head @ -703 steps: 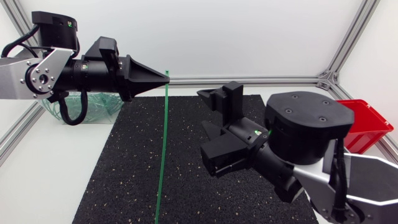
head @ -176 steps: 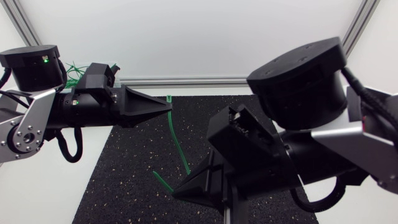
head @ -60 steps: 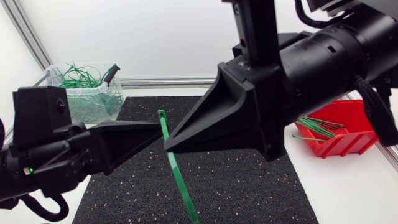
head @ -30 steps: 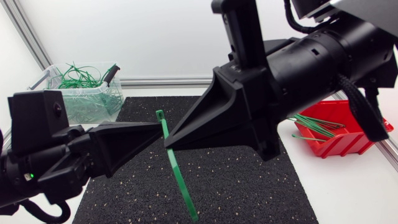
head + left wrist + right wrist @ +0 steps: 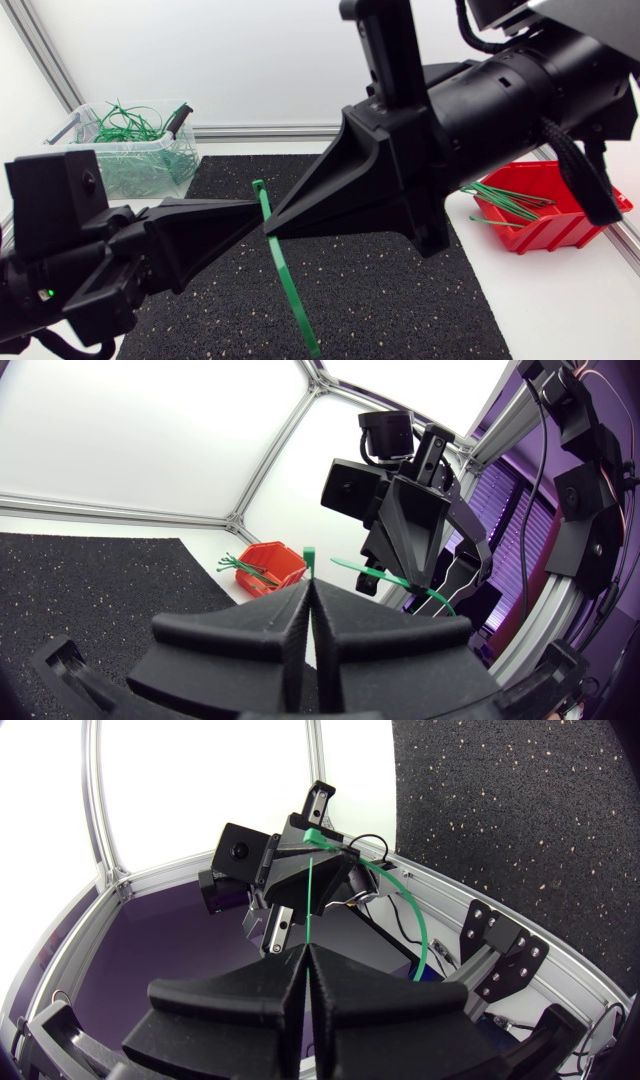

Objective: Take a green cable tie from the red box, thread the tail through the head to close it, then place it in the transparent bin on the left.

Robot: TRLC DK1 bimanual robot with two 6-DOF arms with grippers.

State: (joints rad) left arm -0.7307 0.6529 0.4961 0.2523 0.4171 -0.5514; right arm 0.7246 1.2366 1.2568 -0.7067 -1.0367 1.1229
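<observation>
Judged light and springy, the tie [image 5: 284, 288] is pinched near one end by left pincer [image 5: 257, 204] and near the other by right pincer [image 5: 269, 234].

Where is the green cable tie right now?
Head view, centre: the green cable tie is gripped by both the left and right jaws above the black mat, bent into a loop.
</observation>
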